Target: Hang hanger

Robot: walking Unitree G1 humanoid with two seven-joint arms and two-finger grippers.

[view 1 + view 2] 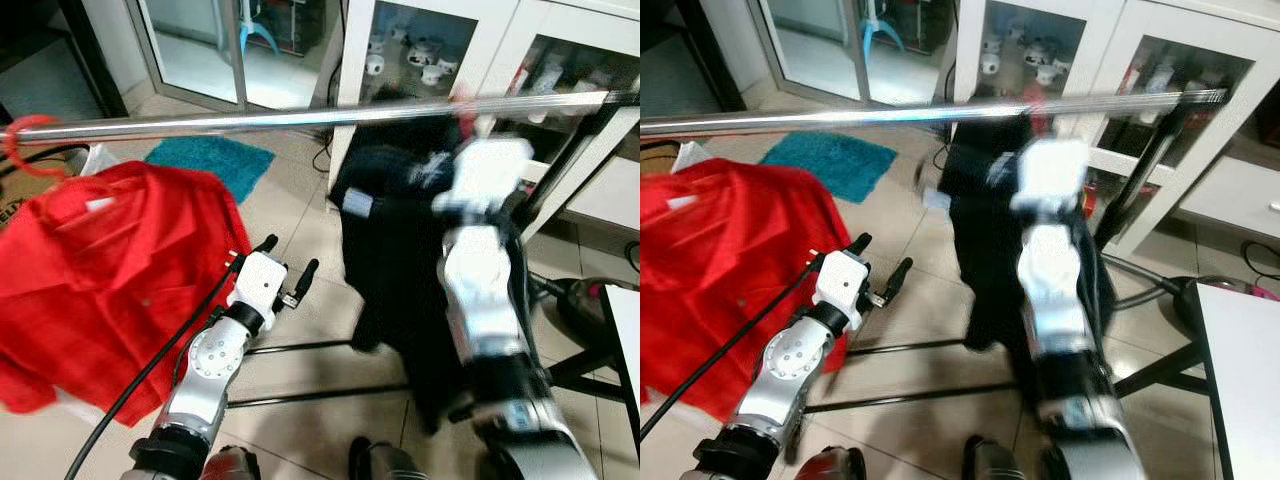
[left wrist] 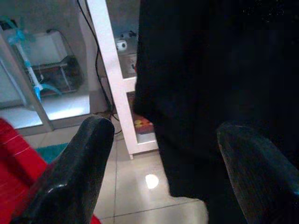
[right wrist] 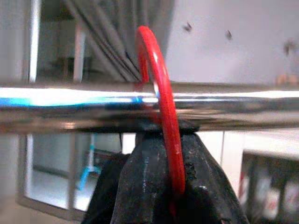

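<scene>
Fingers [image 3: 154, 186] of the right gripper [image 3: 161, 196], right wrist view: pressed together on the red hanger hook [image 3: 161, 107], which curves over the chrome rail [image 3: 70, 105].

Left wrist view: left gripper [image 2: 168, 163] fingers spread, nothing between; black garment [image 2: 210, 93] ahead.

Left eye view: black garment hangs below the rail's right half; red shirt [image 1: 110, 270] hangs at the rail's left end; teal mat [image 1: 210, 160] on the tiled floor.
</scene>
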